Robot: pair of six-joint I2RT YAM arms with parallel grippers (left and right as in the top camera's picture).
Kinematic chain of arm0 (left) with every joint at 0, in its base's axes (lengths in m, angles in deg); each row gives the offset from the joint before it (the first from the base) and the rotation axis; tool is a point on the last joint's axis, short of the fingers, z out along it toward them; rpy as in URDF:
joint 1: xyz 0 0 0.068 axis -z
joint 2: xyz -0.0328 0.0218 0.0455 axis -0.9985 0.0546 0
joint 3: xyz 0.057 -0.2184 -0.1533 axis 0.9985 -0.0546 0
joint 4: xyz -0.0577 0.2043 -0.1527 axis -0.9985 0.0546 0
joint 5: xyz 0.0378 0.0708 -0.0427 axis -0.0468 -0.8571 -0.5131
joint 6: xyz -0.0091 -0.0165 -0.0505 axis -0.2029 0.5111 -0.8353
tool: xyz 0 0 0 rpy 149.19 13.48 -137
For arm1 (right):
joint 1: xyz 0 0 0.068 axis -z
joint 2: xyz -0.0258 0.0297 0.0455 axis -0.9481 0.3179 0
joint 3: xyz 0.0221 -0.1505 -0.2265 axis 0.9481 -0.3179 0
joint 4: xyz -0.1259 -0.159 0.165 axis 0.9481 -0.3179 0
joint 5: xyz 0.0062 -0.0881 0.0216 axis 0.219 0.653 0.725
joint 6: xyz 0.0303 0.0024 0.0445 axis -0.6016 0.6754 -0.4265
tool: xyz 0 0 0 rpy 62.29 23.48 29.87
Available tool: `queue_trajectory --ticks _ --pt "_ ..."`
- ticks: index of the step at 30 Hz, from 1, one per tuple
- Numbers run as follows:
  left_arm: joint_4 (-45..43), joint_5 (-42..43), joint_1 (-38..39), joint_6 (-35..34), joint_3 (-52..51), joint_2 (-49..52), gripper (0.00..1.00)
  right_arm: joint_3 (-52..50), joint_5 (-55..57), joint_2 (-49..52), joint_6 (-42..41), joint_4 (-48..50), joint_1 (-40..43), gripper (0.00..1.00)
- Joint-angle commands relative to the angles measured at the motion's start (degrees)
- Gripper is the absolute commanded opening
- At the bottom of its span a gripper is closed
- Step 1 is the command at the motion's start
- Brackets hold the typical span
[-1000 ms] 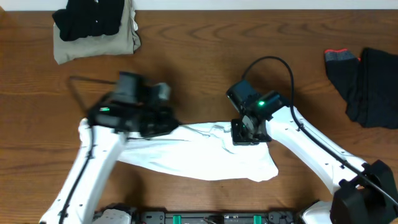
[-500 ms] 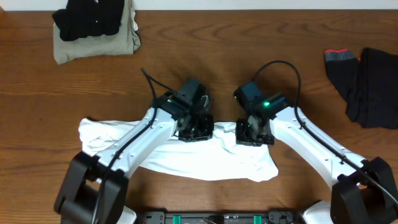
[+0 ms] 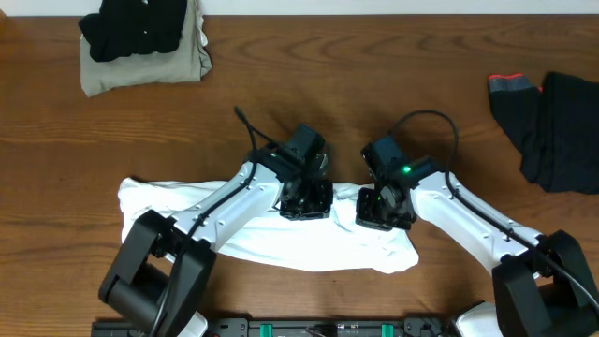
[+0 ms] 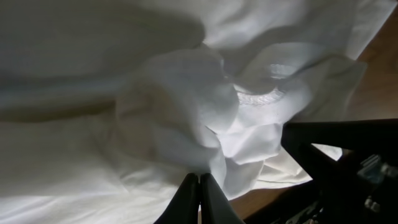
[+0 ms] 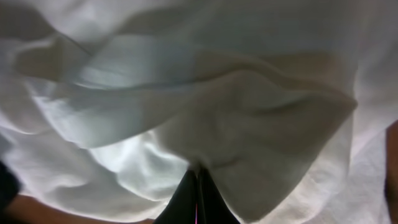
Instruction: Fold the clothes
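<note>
The white shirt (image 3: 281, 248) lies bunched along the near middle of the table, wrinkled and partly doubled over. My left gripper (image 3: 307, 200) is at the shirt's top edge near its middle, shut and empty above the shirt. Close to its right, my right gripper (image 3: 375, 213) is also shut on the shirt. In the left wrist view the closed fingertips (image 4: 199, 180) are empty in front of a puffed bundle of white cloth (image 4: 174, 106). In the right wrist view the closed gripper (image 5: 198, 177) holds a hanging fold of the shirt (image 5: 249, 112).
A folded black garment (image 3: 140, 28) lies on a folded khaki one (image 3: 140, 75) at the back left. At the right edge lie loose black clothes (image 3: 566, 131), one with a red trim (image 3: 513, 84). Bare wood surrounds the shirt.
My left gripper has swung right from the shirt's left part to its middle. The right gripper has shifted slightly nearer and rightward, still holding.
</note>
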Motion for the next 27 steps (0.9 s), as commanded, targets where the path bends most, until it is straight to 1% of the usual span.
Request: queue_trajectory --ticks 1,5,8,15,23,27 --pt "-0.1 0.2 0.0 -0.7 -0.9 1.5 0.06 -1.6 -0.7 0.1 -1.1 0.6 0.6 0.03" --pt "0.0 0.2 0.0 -0.7 -1.1 3.6 0.06 -2.3 -0.4 0.1 -1.1 0.6 2.1 0.03" --pt "0.0 0.2 0.0 -0.7 -1.2 5.4 0.06 -2.4 -0.3 0.1 -0.8 0.6 3.3 0.06" --pt "0.0 0.0 0.0 -0.4 -1.2 8.5 0.06 -3.2 1.0 0.1 0.4 0.8 4.2 0.06" --pt "1.4 -2.4 0.0 -0.5 -1.6 9.1 0.06 -6.2 1.4 0.1 0.4 4.3 4.6 0.06" --pt "3.0 -5.1 0.0 -0.5 -1.6 9.1 0.06 -7.3 2.3 0.1 0.3 4.8 6.0 0.06"
